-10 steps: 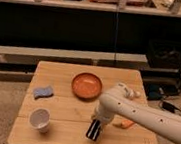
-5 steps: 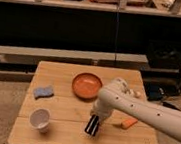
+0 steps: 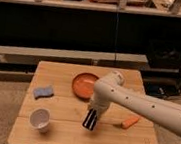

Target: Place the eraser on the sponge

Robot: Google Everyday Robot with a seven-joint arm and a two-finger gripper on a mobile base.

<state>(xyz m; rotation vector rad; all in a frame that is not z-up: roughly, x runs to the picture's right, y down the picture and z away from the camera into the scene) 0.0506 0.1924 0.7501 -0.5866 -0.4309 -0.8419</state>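
The end effector (image 3: 91, 120), seemingly clamped on the eraser (image 3: 90, 118), is drifting left across the surface (image 3: 124, 142), closing toward the sponge (image 3: 43, 91) lying well to its left.

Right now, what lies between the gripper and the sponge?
In the camera view, only bare wooden table lies between the gripper, at the eraser, and the sponge; the white cup sits off that line.
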